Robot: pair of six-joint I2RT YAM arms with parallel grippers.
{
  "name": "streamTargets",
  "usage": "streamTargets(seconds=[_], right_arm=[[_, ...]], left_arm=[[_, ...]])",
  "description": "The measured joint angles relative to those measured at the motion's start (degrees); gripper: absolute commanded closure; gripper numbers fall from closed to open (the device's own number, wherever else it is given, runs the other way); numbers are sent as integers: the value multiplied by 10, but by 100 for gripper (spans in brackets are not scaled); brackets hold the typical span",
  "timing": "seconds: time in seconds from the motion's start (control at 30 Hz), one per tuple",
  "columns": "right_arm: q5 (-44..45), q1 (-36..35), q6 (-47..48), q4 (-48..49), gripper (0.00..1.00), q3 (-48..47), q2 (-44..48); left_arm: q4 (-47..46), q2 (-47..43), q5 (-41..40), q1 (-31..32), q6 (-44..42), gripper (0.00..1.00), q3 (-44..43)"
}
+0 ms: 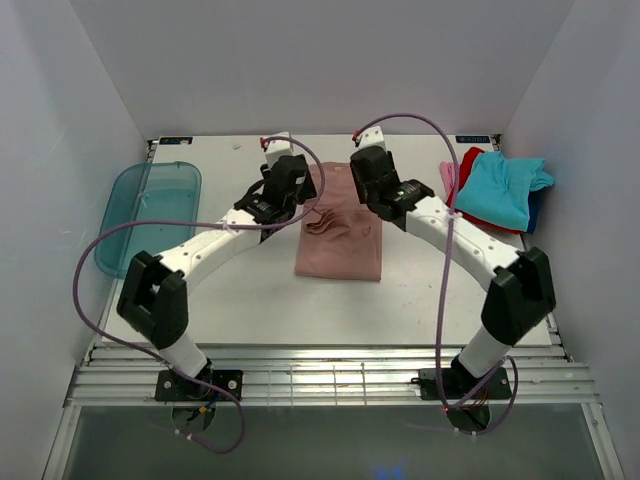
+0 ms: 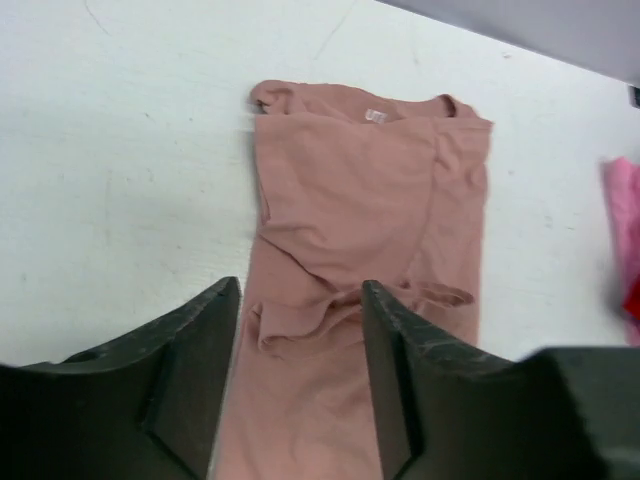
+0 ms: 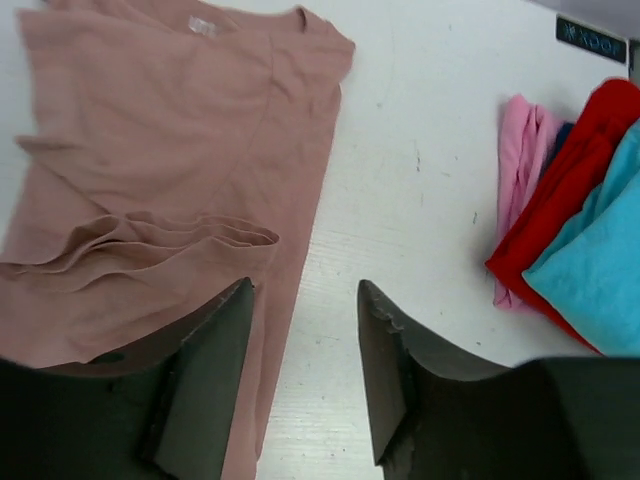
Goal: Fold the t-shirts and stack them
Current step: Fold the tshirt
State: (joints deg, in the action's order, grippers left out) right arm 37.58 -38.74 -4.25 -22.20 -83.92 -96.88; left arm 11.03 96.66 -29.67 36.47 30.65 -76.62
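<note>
A dusty-pink t-shirt (image 1: 340,238) lies in the middle of the table as a long strip, sides folded in, collar at the far end. My left gripper (image 1: 288,192) hangs open above its left edge. In the left wrist view the jaws (image 2: 300,300) stand apart over the cloth (image 2: 370,180) with nothing pinched. My right gripper (image 1: 374,185) is open over the shirt's right edge. Its fingers (image 3: 305,290) straddle the hem of the shirt (image 3: 170,140) and bare table. A sleeve fold wrinkles the shirt's middle. More t-shirts, turquoise (image 1: 505,188), red (image 3: 575,180) and pink (image 3: 522,150), lie heaped at the back right.
A translucent teal plastic tray (image 1: 150,210) sits at the table's left edge. White walls close in the table on three sides. Purple cables loop from both arms. The pink edge of the heap (image 2: 625,230) shows at the right of the left wrist view.
</note>
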Motion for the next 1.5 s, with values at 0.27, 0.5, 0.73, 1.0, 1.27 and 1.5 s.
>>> streamTargets(seconds=[0.27,0.5,0.73,1.0,1.27,1.5], right_arm=[[-176,0,-39,57,90,85,59],[-300,-1,-64,58,92,87,-63],[-355,-1,-75,73,92,85,-83],[-390,0,-78,89,92,49,-141],[-395,0,-75,90,92,-9,-223],[-377,5,-74,85,92,-82,-267]], left_arm=[[-42,-83,79,62,61,100,144],[-40,17,137,108,91,100,198],[-59,34,143,109,99,100,199],[-77,36,143,111,113,100,240],[-107,7,140,128,126,100,286],[-133,-12,122,166,147,100,322]])
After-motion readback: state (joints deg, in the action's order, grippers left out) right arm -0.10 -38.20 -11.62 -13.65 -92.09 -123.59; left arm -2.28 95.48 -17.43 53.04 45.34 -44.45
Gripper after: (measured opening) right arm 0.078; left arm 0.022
